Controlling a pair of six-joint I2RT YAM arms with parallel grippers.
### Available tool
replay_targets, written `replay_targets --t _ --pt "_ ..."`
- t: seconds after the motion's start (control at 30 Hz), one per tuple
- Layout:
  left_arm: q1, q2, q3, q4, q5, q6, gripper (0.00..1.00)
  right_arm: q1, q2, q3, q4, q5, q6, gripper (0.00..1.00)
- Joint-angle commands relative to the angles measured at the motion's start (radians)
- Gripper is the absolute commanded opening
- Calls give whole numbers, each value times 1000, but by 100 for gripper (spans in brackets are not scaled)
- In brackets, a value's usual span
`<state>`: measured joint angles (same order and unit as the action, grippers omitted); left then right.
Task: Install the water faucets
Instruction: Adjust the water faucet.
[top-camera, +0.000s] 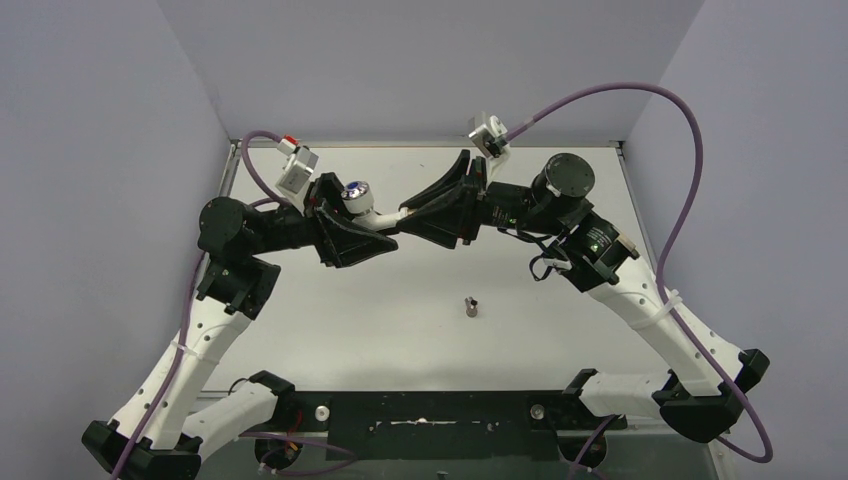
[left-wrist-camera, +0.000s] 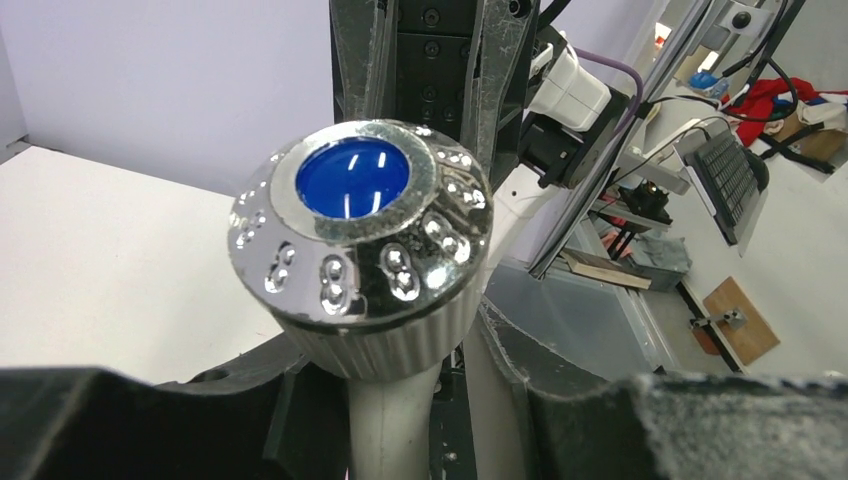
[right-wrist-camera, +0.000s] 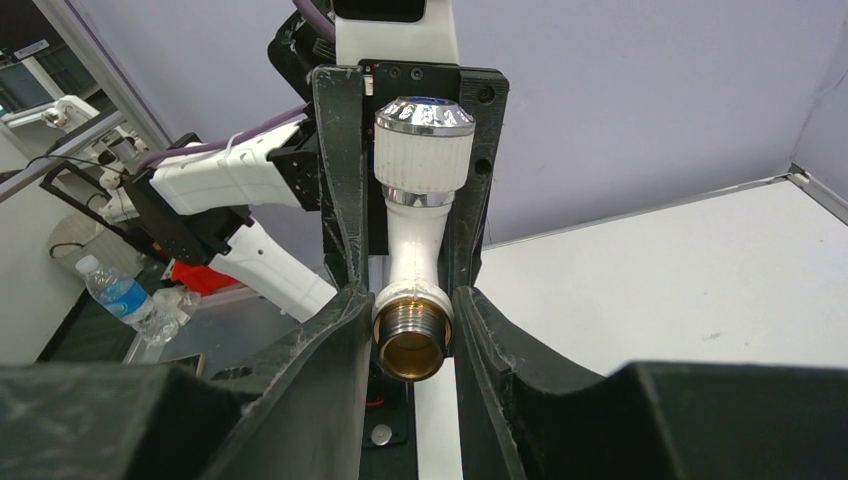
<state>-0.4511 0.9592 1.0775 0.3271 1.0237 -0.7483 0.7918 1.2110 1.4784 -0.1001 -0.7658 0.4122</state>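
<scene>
Taps in view: one. The tap (top-camera: 372, 207) has a white body, one chrome knob (left-wrist-camera: 360, 235) with one blue dot in its top and a ribbed white skirt below, and one brass threaded end (right-wrist-camera: 410, 340). It is held in the air over the far half of the table (top-camera: 560, 330), where the two grippers meet tip to tip.

The right gripper (right-wrist-camera: 412, 320) is clenched on the tap, one finger pressed to each side of the brass threaded end, whose open mouth faces that wrist camera. The left gripper (left-wrist-camera: 400, 380) comes from the other side; its two fingers flank the white body just under the knob. Whether they press on the body or stand a little off it, I cannot tell. The knob rises clear above both grippers.

Fittings: one. The fitting (top-camera: 471, 305) is small and grey, stands alone on the table near its middle, nearer the arm bases, well apart from both grippers, and nothing touches it
</scene>
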Motion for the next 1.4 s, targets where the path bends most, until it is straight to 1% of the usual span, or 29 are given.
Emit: replay_targets --t 0.0,0.27,0.43,0.53,0.67,0.73,0.87,0.97,1.07,1.2,1.23,1.27,1.3,1.37 --pt "-6 -9 12 71 -4 -9 35 -5 -12 1 125 8 24 0" --pt "-6 -5 6 90 -5 -23 31 -4 3 -5 148 -2 41 0" --pt "-6 -6 5 96 -7 -26 36 -2 13 -11 150 -11 45 0" --pt "-6 -10 3 97 -10 -26 41 1 17 -15 154 -15 49 0" --pt "-6 -10 1 97 -13 -28 42 5 18 -16 159 -15 51 0" --pt "-6 -9 2 97 -12 -28 39 6 20 -17 160 -15 53 0" --pt "-6 -7 1 103 -9 -32 26 10 25 -17 159 -18 54 0" --pt "-6 -2 -1 118 -2 -42 15 14 28 -17 153 -18 51 0" --pt "-6 0 0 120 1 -45 1 16 30 -17 141 -16 44 0" --pt "-6 1 2 112 -5 -41 0 16 27 -18 120 -6 31 0" --pt "-6 3 6 104 -6 -35 0 17 23 -18 113 -1 24 1" --pt "-6 6 9 91 -7 -28 0 14 19 -17 106 3 20 6" --pt "-5 7 12 77 -9 -20 0 14 15 -15 104 9 11 13" --pt "-5 6 20 37 -18 6 0 12 6 -10 67 27 -4 29"
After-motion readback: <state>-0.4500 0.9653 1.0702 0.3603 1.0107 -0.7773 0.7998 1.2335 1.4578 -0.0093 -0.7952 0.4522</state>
